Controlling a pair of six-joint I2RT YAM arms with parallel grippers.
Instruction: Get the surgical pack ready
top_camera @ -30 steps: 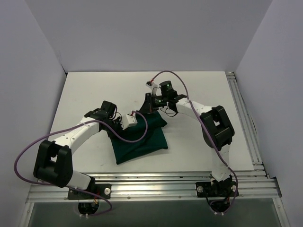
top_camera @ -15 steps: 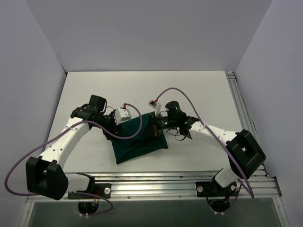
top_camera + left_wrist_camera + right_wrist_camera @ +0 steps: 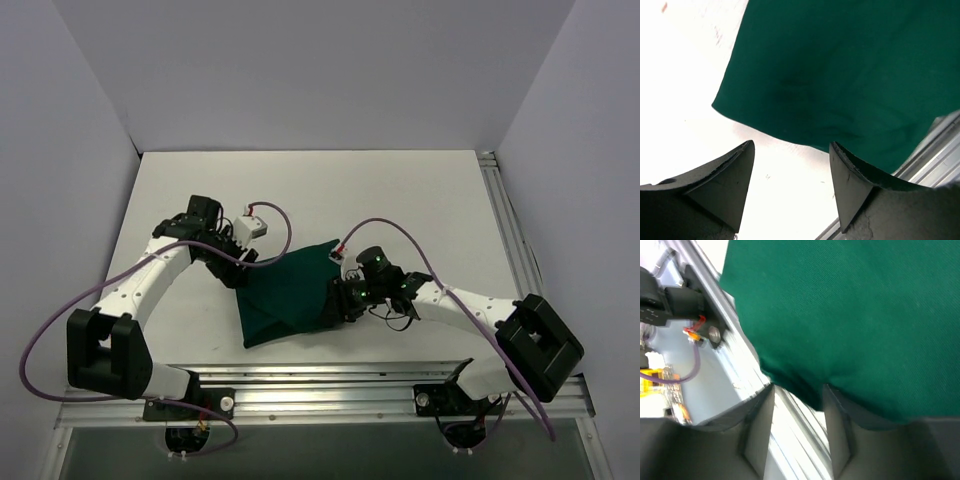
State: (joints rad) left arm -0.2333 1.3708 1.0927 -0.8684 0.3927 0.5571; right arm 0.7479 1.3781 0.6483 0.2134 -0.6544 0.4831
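1. Folding the drape [image 3: 290, 295], bundled near the tabletop's [image 3: 400, 200] front edge, seems underway.
2. Left gripper [image 3: 790, 145] is released; right gripper [image 3: 798, 387] sits at its hem, grasp unclear.
3. Next needs a fresh pinch.

Setting: robotics lab test cell. White table [image 3: 300, 180] boxed in by plain pale walls [image 3: 300, 70] on three sides. Slotted aluminium rails [image 3: 330, 385] line its near and right edges, carrying two bolted arms [image 3: 140, 290] trailing purple cables [image 3: 40, 340].

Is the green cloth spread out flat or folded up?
Folded up. The green cloth lies as a compact bundle, with a flap folded across its top.
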